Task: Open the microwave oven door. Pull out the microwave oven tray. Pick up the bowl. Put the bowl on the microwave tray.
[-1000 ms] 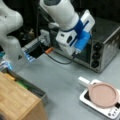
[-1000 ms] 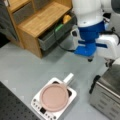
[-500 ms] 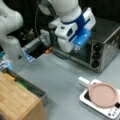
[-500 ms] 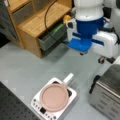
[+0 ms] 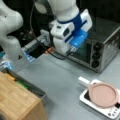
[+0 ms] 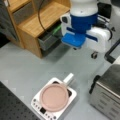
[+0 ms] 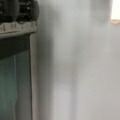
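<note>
The microwave oven [image 5: 100,50] stands at a front view's right, with three black knobs down its side. Its door [image 5: 83,53] of dark glass looks shut. My gripper [image 5: 72,50] hangs from the white and blue hand just in front of the door's left part. The hand hides its fingers. Seen from above in a front view, the gripper [image 6: 75,47] is left of the oven [image 6: 107,95]. In the wrist view the door glass [image 7: 15,82] fills the left side, under the knobs [image 7: 20,10]. The tray and the bowl are out of view.
A pink plate [image 5: 103,95] lies on a small white appliance [image 5: 110,111] on the grey table in front of the oven. A wooden shelf unit [image 6: 37,22] with a grey bin [image 6: 48,41] stands at a front view's upper left. A black cable [image 5: 53,53] trails behind the hand.
The hand has shifted a little away from the oven's front. The door, the plate and the shelf have not moved.
</note>
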